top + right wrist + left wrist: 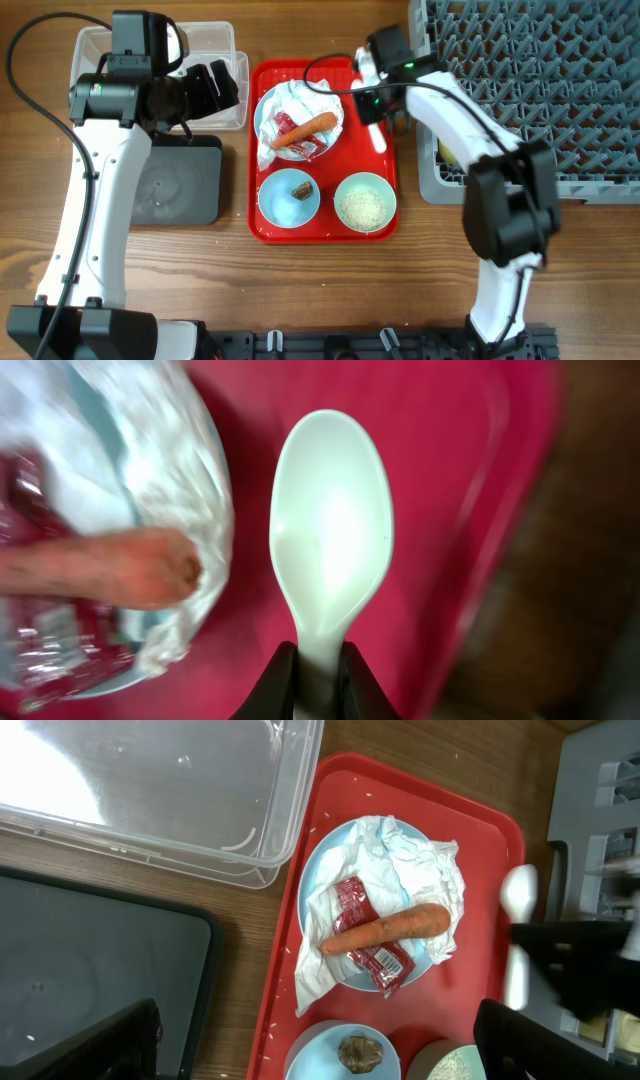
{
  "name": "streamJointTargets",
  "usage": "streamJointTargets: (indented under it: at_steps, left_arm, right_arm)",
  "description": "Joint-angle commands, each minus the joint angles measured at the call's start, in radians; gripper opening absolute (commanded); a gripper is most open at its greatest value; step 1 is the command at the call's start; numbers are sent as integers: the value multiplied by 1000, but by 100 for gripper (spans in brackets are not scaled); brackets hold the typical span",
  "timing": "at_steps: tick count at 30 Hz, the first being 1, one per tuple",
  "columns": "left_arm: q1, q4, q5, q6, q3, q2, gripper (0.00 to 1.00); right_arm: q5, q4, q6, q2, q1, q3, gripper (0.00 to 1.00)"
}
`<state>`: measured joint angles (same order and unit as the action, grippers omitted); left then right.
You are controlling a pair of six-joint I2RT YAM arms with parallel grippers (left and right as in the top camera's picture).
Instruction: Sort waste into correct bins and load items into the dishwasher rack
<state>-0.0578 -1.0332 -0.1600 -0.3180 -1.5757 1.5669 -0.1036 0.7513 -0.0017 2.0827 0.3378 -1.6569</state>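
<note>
The pale spoon (330,530), pinched in the right gripper (318,665), is probably best lifted level; the left gripper (224,88) is spread wide.

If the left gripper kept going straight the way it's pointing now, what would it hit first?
Most likely the pile on the blue plate: the open left gripper aims at the crumpled tissue carrying the carrot and red wrapper. Depth is unclear, so the red tray's near rim could come first.

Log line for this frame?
left gripper: open, at clear tub | right gripper: shut on spoon, at red tray | carrot: on plate, unsorted
</note>
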Motion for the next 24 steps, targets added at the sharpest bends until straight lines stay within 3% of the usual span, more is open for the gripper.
streamJointTargets:
  at_steps: [1,10,19,23,24]
  left_arm:
    - [2,-1,13,-12,-7,-2,100]
    - [2,0,13,-12,-7,-2,100]
    - [2,-1,13,-12,-7,-2,100]
    - [2,0,13,-12,-7,-2,100]
    - [2,0,13,-12,-7,-2,100]
  right_arm:
    - [11,2,22,-98,-23,-32,4]
    - [48,13,29,-283,-179,-32,4]
    - [113,-30,6,-199,-250,-30,4]
    - [145,-64,39,-143,-254,-30,12]
    - [149,-71,40,-141,-258,-30,25]
